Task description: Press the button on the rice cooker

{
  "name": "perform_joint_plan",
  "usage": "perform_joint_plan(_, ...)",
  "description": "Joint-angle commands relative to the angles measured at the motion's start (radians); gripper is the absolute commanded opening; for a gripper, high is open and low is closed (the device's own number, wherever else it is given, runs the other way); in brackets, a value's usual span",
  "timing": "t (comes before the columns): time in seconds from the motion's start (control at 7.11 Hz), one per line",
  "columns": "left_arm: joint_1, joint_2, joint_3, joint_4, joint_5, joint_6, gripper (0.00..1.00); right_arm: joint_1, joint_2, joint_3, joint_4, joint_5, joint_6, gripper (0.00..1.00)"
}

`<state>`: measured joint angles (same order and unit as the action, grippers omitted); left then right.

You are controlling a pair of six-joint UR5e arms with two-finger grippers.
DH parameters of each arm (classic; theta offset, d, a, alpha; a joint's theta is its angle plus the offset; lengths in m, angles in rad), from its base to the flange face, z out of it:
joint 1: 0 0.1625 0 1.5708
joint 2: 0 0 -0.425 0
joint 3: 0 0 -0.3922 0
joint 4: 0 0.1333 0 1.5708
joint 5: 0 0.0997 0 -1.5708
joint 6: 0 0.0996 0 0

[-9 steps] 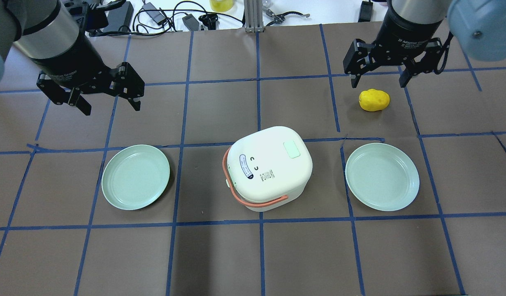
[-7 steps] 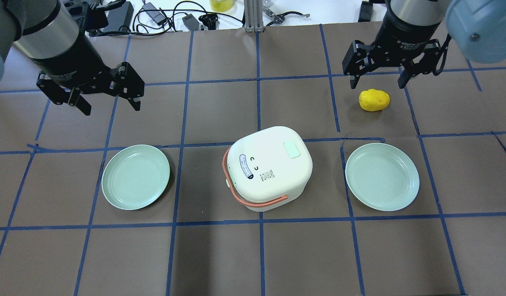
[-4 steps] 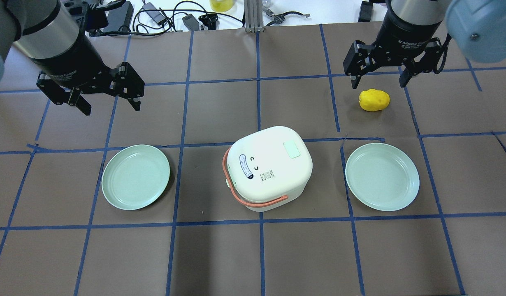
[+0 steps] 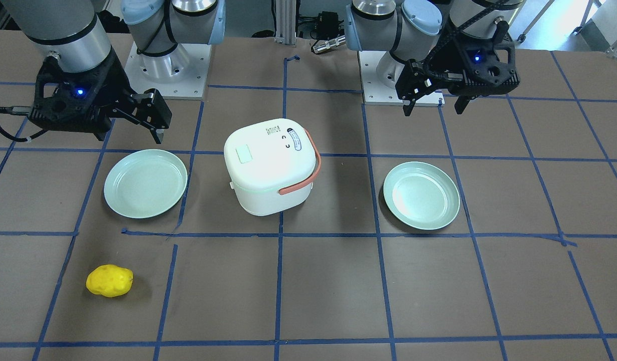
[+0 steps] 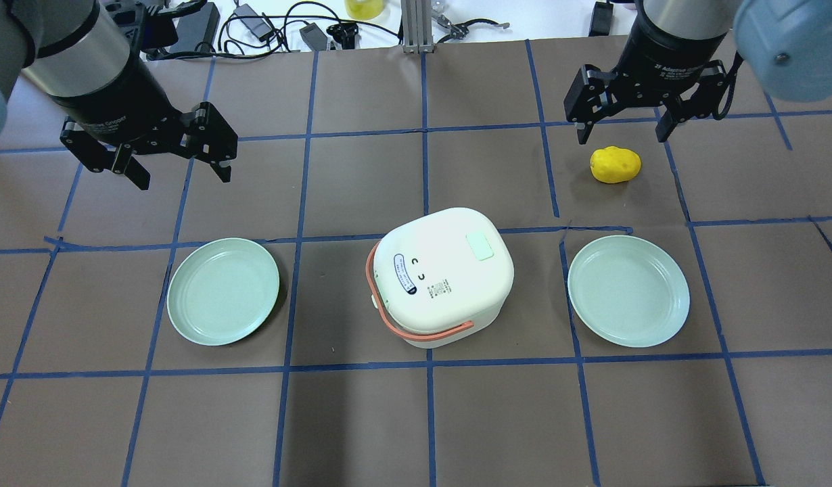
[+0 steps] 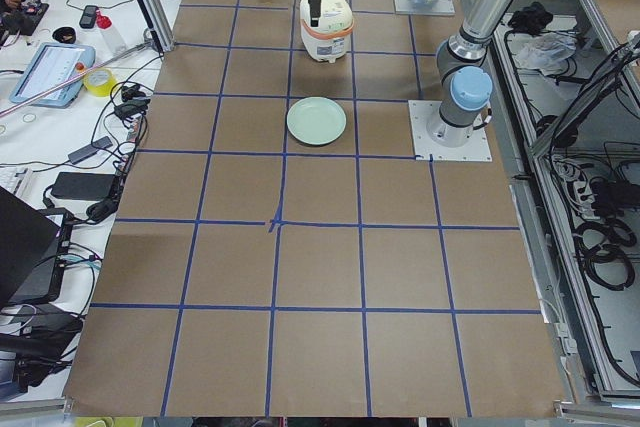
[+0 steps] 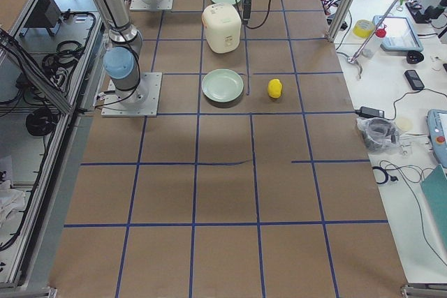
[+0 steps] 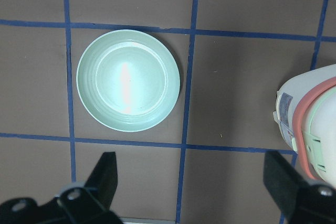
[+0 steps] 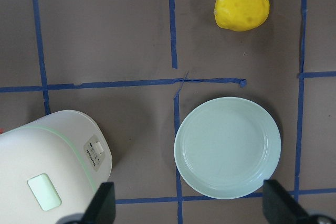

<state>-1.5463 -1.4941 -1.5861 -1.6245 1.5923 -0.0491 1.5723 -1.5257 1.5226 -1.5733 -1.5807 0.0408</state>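
Observation:
The white rice cooker (image 5: 443, 284) with an orange handle stands shut in the table's middle, also in the front view (image 4: 268, 175). A pale green rectangular button (image 5: 482, 247) sits on its lid and also shows in the front view (image 4: 244, 154) and the right wrist view (image 9: 44, 192). A small switch panel (image 9: 96, 152) is on its side. My left gripper (image 5: 184, 177) hangs open and empty, far back left of the cooker. My right gripper (image 5: 621, 138) hangs open and empty, far back right, above a yellow potato-like object (image 5: 615, 164).
Two pale green plates lie beside the cooker, one on the left (image 5: 223, 291) and one on the right (image 5: 629, 291). Cables and small devices (image 5: 267, 27) lie along the table's far edge. Blue tape lines grid the brown tabletop.
The right gripper has not moved above the yellow object. Nothing else has moved.

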Motion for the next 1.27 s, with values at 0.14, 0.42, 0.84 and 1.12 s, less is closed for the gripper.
perform_joint_plan(0.14,0.000,0.000,0.000,0.000,0.000,0.000,1.00,-0.002,0.001,0.007,-0.002,-0.004,0.005,1.00)
perform_joint_plan(0.42,0.000,0.000,0.000,0.000,0.000,0.000,1.00,0.000,0.001,0.010,0.001,0.008,0.004,1.00)
perform_joint_plan(0.84,0.000,0.000,0.000,0.000,0.000,0.000,1.00,0.053,0.001,0.010,-0.001,0.016,0.022,0.86)
perform_joint_plan(1.12,0.000,0.000,0.000,0.000,0.000,0.000,1.00,0.144,0.025,0.016,-0.039,0.019,0.028,0.52)
